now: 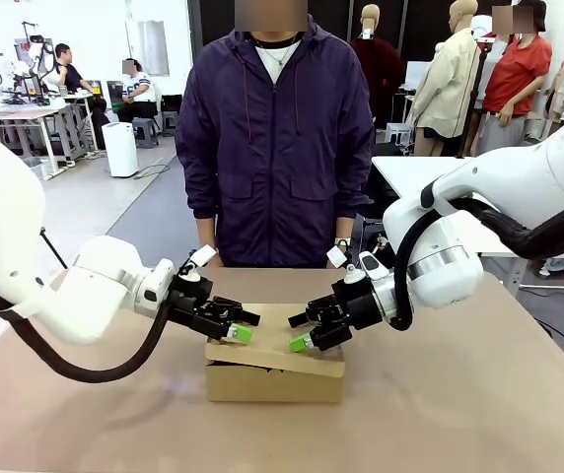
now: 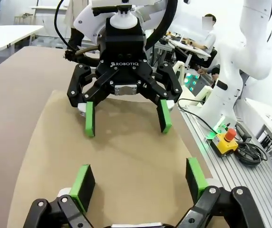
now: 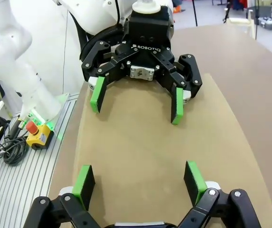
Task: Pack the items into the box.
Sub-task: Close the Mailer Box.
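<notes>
My left jaws (image 1: 235,325) and right jaws (image 1: 307,330) both stand wide and hold nothing, facing each other low over the box (image 1: 274,379) at centre frame. The box sits on the bench (image 1: 479,404) in the lower middle of the front view, its lid (image 1: 282,345) down or nearly so, one edge looking a little raised at the front. In my left wrist view the lid (image 2: 126,156) spreads bare between my own pads, with the right jaws (image 2: 125,121) opposite in the upper middle; my right wrist view mirrors that, the left jaws (image 3: 137,104) across the lid (image 3: 140,152). No loose items lie on the bench, so I judge the packing done; what is inside I cannot see. Left, at most: pressing the lid flat. A person (image 1: 277,138) stands beyond the bench
</notes>
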### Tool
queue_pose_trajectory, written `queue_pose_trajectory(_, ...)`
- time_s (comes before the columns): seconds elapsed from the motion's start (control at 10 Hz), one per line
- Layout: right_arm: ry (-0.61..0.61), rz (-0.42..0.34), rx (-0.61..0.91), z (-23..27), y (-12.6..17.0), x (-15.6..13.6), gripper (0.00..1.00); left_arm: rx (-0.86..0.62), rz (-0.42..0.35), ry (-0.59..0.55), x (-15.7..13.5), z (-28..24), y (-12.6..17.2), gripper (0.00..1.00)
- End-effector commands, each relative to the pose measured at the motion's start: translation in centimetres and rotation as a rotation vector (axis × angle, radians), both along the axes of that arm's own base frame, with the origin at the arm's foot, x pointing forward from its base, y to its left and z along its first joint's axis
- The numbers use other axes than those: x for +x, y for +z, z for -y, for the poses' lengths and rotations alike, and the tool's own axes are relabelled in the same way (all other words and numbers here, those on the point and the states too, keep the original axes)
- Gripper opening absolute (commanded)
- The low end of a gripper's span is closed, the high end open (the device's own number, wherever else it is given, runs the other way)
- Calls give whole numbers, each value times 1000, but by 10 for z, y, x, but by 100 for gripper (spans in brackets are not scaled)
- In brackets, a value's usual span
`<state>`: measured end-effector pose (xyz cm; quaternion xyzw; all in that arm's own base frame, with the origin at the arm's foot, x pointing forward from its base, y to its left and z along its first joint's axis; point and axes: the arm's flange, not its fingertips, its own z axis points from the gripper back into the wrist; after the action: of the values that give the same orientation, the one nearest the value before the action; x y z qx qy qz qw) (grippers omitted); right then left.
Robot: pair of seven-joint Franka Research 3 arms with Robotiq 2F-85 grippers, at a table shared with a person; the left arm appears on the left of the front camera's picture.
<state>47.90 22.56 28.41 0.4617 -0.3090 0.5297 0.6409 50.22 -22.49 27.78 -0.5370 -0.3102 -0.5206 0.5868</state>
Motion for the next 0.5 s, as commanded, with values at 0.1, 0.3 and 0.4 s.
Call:
queue_pose_trajectory(0.1,-32,22,-1,9,17,6,100,-17,60,-1,-5,-9,24,100)
queue_pose_trajectory(0.3,-67,55,84,28,45,13,100,-92,147,18,-18,-26,59,100)
queue_pose_trajectory(0.4,-88,33,141,38,58,15,100,-110,151,42,-21,-33,70,100)
